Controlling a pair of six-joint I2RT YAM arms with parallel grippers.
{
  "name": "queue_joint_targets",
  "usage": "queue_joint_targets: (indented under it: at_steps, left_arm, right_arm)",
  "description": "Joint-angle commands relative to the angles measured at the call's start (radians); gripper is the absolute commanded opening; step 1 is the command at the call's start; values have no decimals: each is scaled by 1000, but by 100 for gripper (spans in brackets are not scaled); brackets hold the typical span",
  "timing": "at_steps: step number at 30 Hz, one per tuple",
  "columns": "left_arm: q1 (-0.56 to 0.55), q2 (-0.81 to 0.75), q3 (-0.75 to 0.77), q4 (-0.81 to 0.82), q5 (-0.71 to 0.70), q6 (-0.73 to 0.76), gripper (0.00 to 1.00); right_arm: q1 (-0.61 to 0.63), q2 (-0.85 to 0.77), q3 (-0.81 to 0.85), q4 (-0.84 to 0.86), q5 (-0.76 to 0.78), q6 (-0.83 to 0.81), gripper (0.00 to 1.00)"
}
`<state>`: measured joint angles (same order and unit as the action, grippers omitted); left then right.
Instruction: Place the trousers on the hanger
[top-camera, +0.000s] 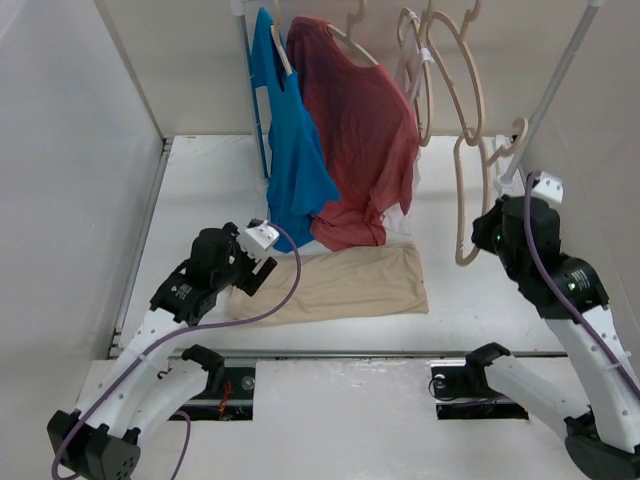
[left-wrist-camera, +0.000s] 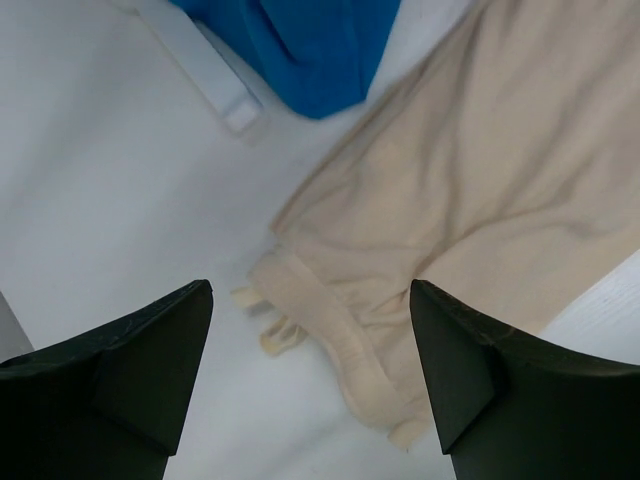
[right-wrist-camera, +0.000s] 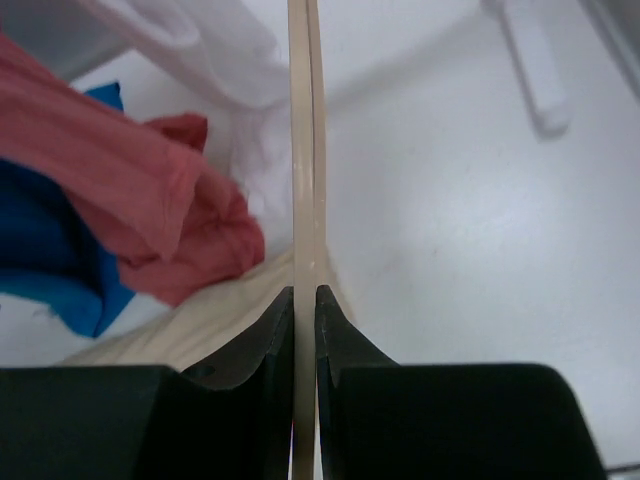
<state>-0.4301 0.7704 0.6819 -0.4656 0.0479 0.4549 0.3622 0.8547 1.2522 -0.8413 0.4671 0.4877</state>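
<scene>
The beige trousers (top-camera: 340, 285) lie flat and wrinkled on the white table, below the hanging shirts. My left gripper (top-camera: 262, 275) hovers over their left end, open. In the left wrist view the waistband corner of the trousers (left-wrist-camera: 330, 320) lies beneath the gap of the left gripper (left-wrist-camera: 312, 330), and neither finger touches it. My right gripper (top-camera: 488, 235) is shut on the pale tan hanger (top-camera: 462, 150), which hangs upright at the right. In the right wrist view the hanger's thin bar (right-wrist-camera: 305, 150) runs straight up from the closed right gripper (right-wrist-camera: 305, 298), with the trousers (right-wrist-camera: 200, 325) lower left.
A blue T-shirt (top-camera: 290, 150) and a red T-shirt (top-camera: 360, 140) hang at the back centre, over a white garment (right-wrist-camera: 220, 50). Several more tan hangers (top-camera: 415, 70) hang from the rack. A white rack pole (top-camera: 560, 90) slants at right. Walls enclose the table.
</scene>
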Motion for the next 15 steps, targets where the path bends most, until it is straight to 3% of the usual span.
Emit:
queue_joint_targets:
  at_steps: [1, 5, 10, 14, 15]
  left_arm:
    - [2, -45, 77, 71, 79, -50, 77]
    - [2, -45, 116, 96, 176, -90, 74]
    - [2, 16, 171, 96, 248, -160, 74]
    - [-7, 52, 182, 96, 257, -202, 74]
    - [-7, 52, 182, 96, 257, -202, 74]
  right_arm:
    - [87, -51, -68, -149, 50, 320, 0]
    - [272, -95, -218, -170, -20, 517, 0]
    - [479, -50, -384, -19, -124, 621, 0]
    - [766, 41, -340, -39, 71, 724, 0]
    - [891, 67, -318, -59, 178, 753, 0]
